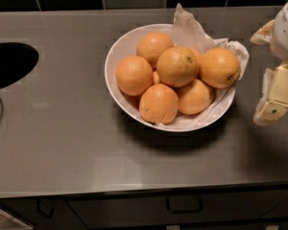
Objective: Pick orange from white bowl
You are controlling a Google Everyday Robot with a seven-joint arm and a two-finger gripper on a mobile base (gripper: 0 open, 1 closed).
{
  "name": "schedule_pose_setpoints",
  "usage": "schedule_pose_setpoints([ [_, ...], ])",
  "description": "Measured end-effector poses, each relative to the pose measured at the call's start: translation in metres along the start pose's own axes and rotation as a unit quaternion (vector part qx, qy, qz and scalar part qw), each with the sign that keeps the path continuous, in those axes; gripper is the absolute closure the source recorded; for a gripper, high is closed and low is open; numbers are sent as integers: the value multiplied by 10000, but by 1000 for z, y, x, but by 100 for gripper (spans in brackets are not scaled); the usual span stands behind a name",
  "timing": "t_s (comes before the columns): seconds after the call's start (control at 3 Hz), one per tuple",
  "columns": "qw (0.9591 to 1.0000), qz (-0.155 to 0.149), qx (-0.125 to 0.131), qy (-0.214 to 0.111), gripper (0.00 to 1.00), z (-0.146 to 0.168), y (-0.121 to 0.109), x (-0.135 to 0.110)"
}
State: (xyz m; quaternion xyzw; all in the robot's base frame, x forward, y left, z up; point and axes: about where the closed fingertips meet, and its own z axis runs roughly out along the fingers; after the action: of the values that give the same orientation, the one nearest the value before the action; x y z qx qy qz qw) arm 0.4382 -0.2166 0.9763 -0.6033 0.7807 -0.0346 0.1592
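The orange (219,67) is sitting at the right side of the white bowl (116,56). It is leaning on the crumpled paper liner (187,25) and touching the speckled orange (177,66) at the middle of the pile. Its dark stem dimple is facing down and to the right. The bowl is resting on the grey tabletop (62,138), with a dark sink opening (12,63) well apart at the left.

The end effector (274,94) is hanging at the right edge of the view, near the bowl's rim and clear of the fruit; it is spread fully open.

The orange is likely feeling firm and fairly heavy, with a smooth peel that is apt to slip or roll. Its widest part is probably offering the best hold, approached from the exposed top and right, since the neighbouring fruit may shift. No brand, label or writing is showing anywhere.
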Motion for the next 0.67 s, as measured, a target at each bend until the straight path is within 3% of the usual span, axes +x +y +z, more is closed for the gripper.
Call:
schedule_pose_setpoints([
  [0.33, 10000, -3, 0, -1, 0, 0, 0, 0],
  [0.67, 9993, -352, -20, -86, 0, -2, -8, -26],
])
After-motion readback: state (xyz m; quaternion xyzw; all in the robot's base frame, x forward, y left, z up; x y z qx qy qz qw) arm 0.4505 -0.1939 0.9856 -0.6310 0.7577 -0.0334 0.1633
